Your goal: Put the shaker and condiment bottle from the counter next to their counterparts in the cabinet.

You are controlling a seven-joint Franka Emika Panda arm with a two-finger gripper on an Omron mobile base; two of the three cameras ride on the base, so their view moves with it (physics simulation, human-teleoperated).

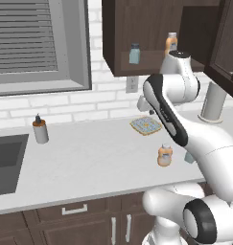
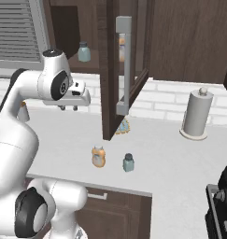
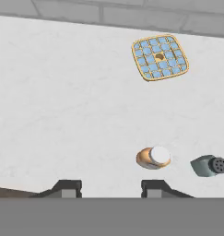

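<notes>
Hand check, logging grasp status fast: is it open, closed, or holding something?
Hand: open, holding nothing, above the counter.

White brick wall [image 1: 65, 103], window with grey blinds [image 1: 24, 38] upper left, outlet [image 1: 132, 84] to its right, dark sink [image 1: 5, 162] far left, brown drawers [image 1: 75, 210] underneath.

Shaker [image 2: 128, 162]: pale blue-grey, dark grey cap, upright on the counter [image 2: 171, 158] near its front edge. Condiment bottle [image 2: 98, 156]: orange, pale cap, upright just beside the shaker, not touching. Counterparts sit upright on the cabinet [image 1: 137, 28] shelf: matching shaker [image 1: 134, 53] toward the left, matching orange bottle [image 1: 171, 44] well apart to its right. Cabinet door is open.
</notes>
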